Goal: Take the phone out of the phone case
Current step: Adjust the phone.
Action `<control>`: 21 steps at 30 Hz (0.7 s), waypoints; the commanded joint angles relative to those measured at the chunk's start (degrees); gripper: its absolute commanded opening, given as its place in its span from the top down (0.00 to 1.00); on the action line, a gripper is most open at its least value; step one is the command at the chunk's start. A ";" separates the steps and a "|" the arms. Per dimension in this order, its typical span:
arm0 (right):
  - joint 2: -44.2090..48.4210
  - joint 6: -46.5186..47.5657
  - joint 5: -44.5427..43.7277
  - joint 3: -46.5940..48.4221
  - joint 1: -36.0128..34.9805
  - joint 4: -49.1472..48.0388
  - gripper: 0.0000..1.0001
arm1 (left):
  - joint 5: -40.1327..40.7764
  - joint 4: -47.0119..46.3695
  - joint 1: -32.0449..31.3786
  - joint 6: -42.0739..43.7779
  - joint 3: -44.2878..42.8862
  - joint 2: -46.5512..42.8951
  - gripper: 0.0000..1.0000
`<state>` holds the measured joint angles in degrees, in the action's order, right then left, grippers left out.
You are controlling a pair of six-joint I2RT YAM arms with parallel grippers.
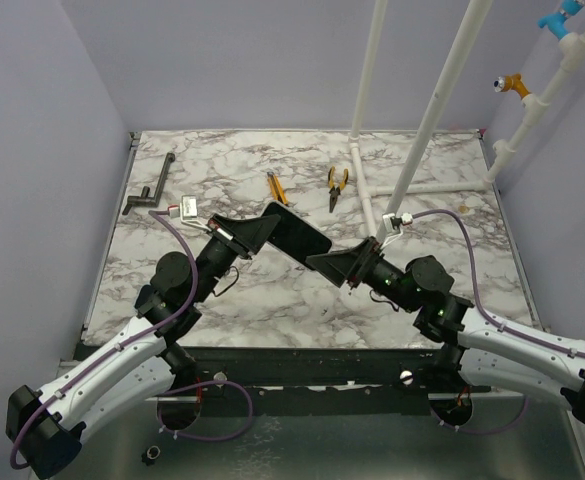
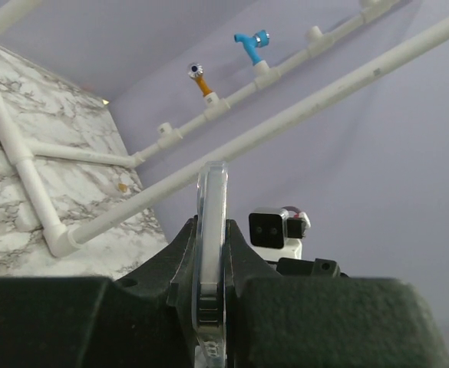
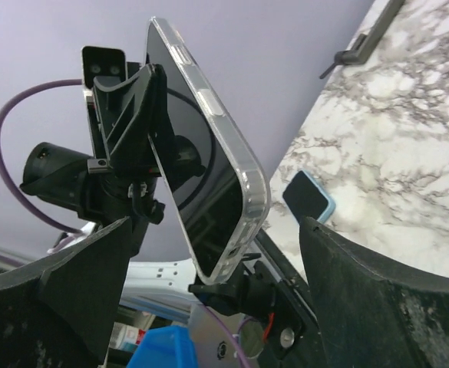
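Note:
The phone (image 1: 297,235), dark-screened and in a clear case, is held in the air above the marble table (image 1: 272,300). My left gripper (image 1: 257,232) is shut on its left end. In the left wrist view the case's clear edge (image 2: 211,222) stands upright, pinched between the two black fingers (image 2: 155,284). My right gripper (image 1: 337,265) is open at the phone's right end. In the right wrist view the cased phone (image 3: 209,169) hangs tilted, and its lower corner lies between my spread fingers (image 3: 378,299) without touching them.
Yellow-handled pliers (image 1: 337,185) and a second yellow tool (image 1: 275,187) lie at the back of the table. A black T-shaped tool (image 1: 150,195) lies back left. White pipes (image 1: 372,190) cross the back right. A small dark, blue-rimmed pad (image 3: 308,198) lies on the table.

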<state>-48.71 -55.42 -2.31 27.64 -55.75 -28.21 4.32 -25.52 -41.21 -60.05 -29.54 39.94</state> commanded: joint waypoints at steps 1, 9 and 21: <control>-2.60 -3.40 4.78 -0.02 0.37 -10.37 0.12 | -3.09 -8.38 0.19 -4.80 -0.14 -1.24 1.00; -3.29 -10.03 7.74 -2.96 2.13 -19.77 0.41 | -4.27 -13.94 0.28 -9.42 3.00 -1.34 1.00; -3.47 -13.30 10.78 -2.91 2.13 -17.90 0.89 | -8.78 -14.46 0.26 -9.99 2.47 0.87 1.00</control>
<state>-52.12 -67.26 5.98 25.08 -53.76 -45.17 -0.91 -35.66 -41.21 -68.55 -25.82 40.18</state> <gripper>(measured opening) 0.217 0.148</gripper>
